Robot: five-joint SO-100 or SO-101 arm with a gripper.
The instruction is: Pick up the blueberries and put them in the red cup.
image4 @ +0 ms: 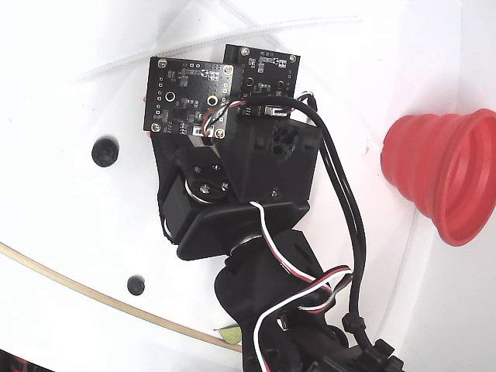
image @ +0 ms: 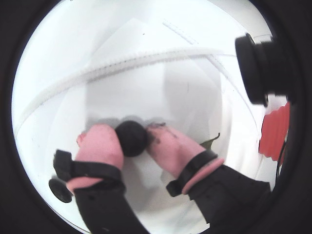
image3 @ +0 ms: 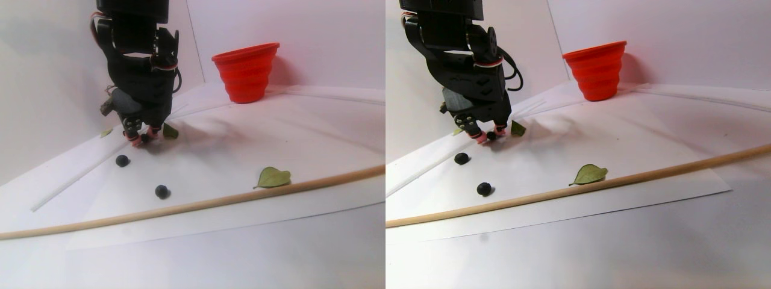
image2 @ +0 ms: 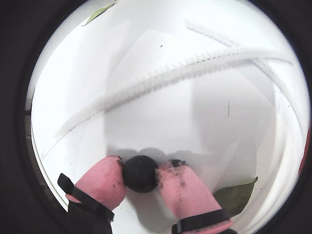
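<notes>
Your pincer [image2: 141, 174] is gripping one matte, black-blue blueberry [image2: 140, 173] between its two soft pink fingertips [image2: 181, 187], which are smudged with dark marks; both wrist views are showing the ball pressed on either side, low against the white paper surface [image2: 195, 112]. A dry green leaf [image2: 235, 197] is lying just beside the right fingertip in that view.

In the left half of the stereo pair view, a thin wooden rod [image3: 199, 205] is lying nearest the camera, with a curled green leaf [image3: 274, 177] touching its far side. Two loose blueberries [image3: 162, 191] are sitting apart on the paper between the rod and the pincer.

Your black arm [image3: 140, 66] is standing nearly upright, wrist pitched straight down, fingertips at the surface. The fixed view is showing two bare circuit boards [image4: 186, 94] and looping cables on the wrist.

Farthest back, the red cup [image3: 246, 71] is standing upright against the white wall, ribbed in stepped rings and flaring to a wide round rim, well apart from the pincer.
</notes>
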